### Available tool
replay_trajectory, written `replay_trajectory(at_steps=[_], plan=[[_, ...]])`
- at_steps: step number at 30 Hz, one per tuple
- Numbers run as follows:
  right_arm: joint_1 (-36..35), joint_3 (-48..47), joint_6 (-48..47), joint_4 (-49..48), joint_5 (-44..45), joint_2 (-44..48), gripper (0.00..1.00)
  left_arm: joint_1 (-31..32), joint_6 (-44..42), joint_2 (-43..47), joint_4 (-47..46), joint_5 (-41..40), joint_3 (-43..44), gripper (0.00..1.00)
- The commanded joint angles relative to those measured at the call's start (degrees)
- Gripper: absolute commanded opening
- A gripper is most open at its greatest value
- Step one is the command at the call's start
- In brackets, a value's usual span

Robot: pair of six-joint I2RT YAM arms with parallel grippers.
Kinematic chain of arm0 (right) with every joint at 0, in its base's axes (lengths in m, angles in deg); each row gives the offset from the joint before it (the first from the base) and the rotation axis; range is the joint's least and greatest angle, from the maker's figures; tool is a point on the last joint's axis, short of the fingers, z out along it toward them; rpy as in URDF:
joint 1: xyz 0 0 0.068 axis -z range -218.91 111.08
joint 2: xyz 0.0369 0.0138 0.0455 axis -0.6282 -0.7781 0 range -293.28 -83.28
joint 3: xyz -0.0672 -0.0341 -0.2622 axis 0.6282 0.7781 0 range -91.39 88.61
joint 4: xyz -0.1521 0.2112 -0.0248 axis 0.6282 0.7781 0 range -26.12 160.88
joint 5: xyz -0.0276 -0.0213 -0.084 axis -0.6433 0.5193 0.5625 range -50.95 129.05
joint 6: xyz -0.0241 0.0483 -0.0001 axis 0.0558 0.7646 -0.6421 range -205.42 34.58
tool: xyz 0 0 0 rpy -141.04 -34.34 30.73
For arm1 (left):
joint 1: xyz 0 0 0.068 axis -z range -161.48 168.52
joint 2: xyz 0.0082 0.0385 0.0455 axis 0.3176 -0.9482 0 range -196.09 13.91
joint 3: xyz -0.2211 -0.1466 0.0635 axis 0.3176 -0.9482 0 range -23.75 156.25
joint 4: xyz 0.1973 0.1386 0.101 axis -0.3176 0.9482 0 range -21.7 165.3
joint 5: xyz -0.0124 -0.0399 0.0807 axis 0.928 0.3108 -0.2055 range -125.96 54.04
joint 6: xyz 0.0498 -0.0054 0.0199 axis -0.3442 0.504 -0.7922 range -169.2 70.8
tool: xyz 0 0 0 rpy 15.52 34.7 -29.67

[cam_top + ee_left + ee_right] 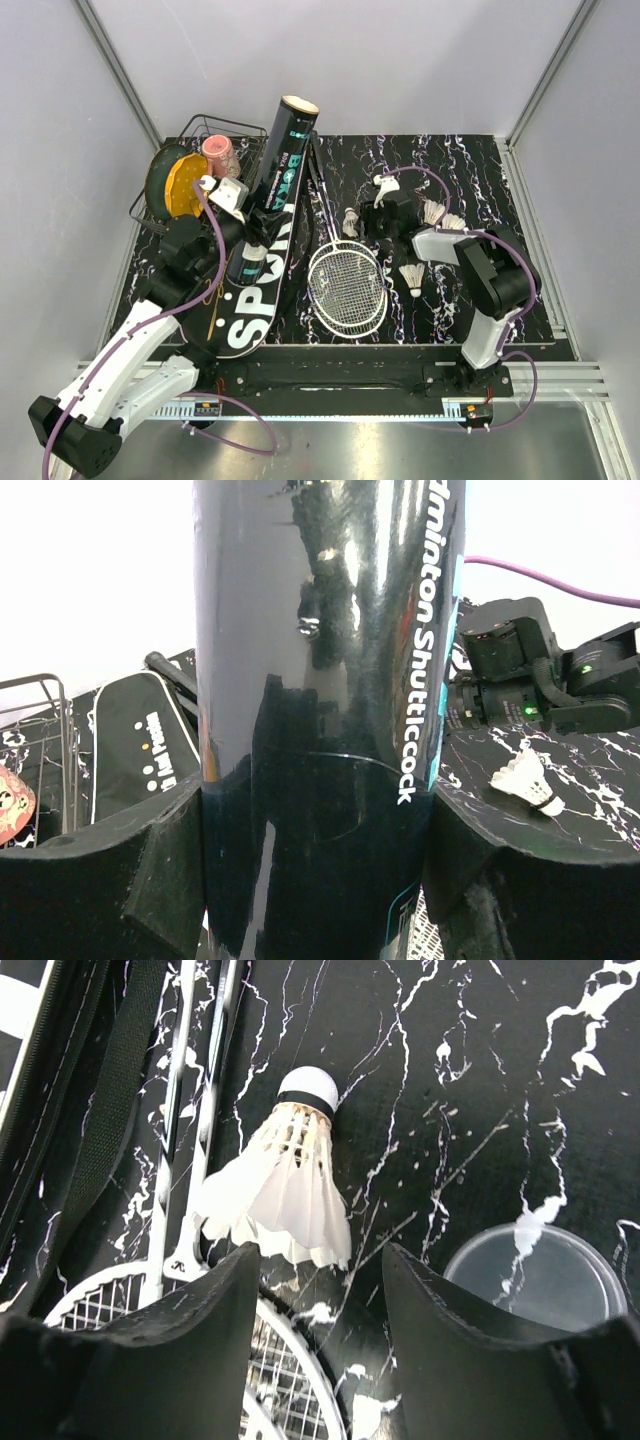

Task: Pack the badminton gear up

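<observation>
Two grippers at work — left gripper [320, 825] clamped on tube [320, 660], tilted over bag [250, 310]; right gripper [315, 1295] spread wide, empty, just short of shuttlecock [285, 1185] beside racket [348, 285]. Ease forward to straddle skirt, then close gently — sparing feathers, clear of strings.

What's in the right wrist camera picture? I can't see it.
A white feather shuttlecock lies on the black marbled table just beyond the open fingers of the right gripper. A racket head is lower left, a clear lid lower right.
</observation>
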Motion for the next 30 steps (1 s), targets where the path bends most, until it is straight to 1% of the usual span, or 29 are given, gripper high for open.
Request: replay_trajectory(at_steps=[1,2,3,5,8,11,12,14,16,17,18,19,20,21,22,23,24,25,26,27,28,30], plan=[[-0.8,-4.0,-1.2,-4.9,2.2,-3.0,0.56,0.2,-0.7,0.6,-6.0,-0.3,0.0,0.24],[-0.8,-4.3,-1.4,-5.2,3.1,-3.3,0.53,0.3,-0.6,0.4,-6.0,0.0,0.1,0.24],[-0.9,-4.8,-1.2,-5.0,3.2,-3.5,0.45,0.3,-0.6,0.2,-6.0,1.0,0.2,0.24],[-0.8,-5.9,-1.6,-4.9,2.8,-3.7,0.41,0.3,-0.5,-0.3,-6.0,2.0,0.5,0.24],[-0.9,-6.4,-1.8,-5.6,2.5,-3.3,0.29,0.3,-0.5,-0.4,-6.1,3.3,0.6,0.25],[-0.8,-7.1,-2.2,-4.8,3.1,-1.3,0.08,0.3,-1.1,-1.0,-6.1,5.2,0.7,0.25],[-0.8,-7.6,-2.3,-2.1,3.5,-0.4,0.00,0.3,-1.5,-1.2,-5.9,7.5,0.9,0.25],[-0.7,-8.2,-1.2,1.1,6.6,3.9,0.00,0.3,-1.5,-2.7,-4.7,9.6,2.1,0.23],[-0.4,-9.1,1.2,6.7,4.9,7.6,0.00,0.3,-4.0,-4.4,-4.6,12.9,2.5,0.21],[0.4,-10.6,2.0,15.1,4.0,10.9,0.00,0.3,-4.8,-4.9,-4.5,14.4,2.6,0.19],[0.9,-12.0,3.1,19.1,2.3,12.5,0.00,0.3,-6.7,-6.0,-4.5,17.3,2.5,0.18],[1.7,-14.8,6.0,24.7,-2.7,14.3,0.00,0.2,-7.5,-6.6,-4.6,18.9,2.0,0.17],[5.2,-16.4,7.5,33.9,-6.9,16.6,0.00,0.3,-8.9,-7.0,-4.3,22.6,1.8,0.14],[7.2,-18.3,9.1,38.2,-11.8,17.4,0.00,0.3,-11.2,-7.6,-4.2,24.7,1.6,0.13],[9.7,-20.8,11.6,41.7,-22.2,18.4,0.00,0.3,-12.2,-7.9,-4.2,26.1,1.1,0.12],[11.8,-21.5,12.8,46.6,-26.5,20.6,0.00,0.3,-12.8,-7.9,-4.6,27.8,0.8,0.11],[16.0,-21.9,13.8,47.7,-30.7,22.2,0.00,0.2,-13.6,-7.8,-5.0,28.3,0.5,0.10],[17.8,-22.0,16.0,48.2,-38.1,24.0,0.00,0.3,-14.0,-7.6,-5.2,28.9,0.1,0.10],[19.4,-22.1,17.2,48.8,-40.5,27.7,0.00,0.2,-14.4,-7.4,-5.3,29.6,-0.3,0.10],[22.6,-22.3,18.1,48.9,-42.9,29.5,0.00,0.3,-15.6,-6.9,-5.3,29.6,-0.6,0.09],[23.7,-23.4,19.5,49.0,-46.3,31.1,0.00,0.3,-16.6,-6.5,-5.0,29.8,-1.1,0.09],[25.0,-25.0,20.7,50.0,-49.6,34.5,0.00,0.2,-20.5,-5.4,-3.5,29.6,-1.7,0.06]])
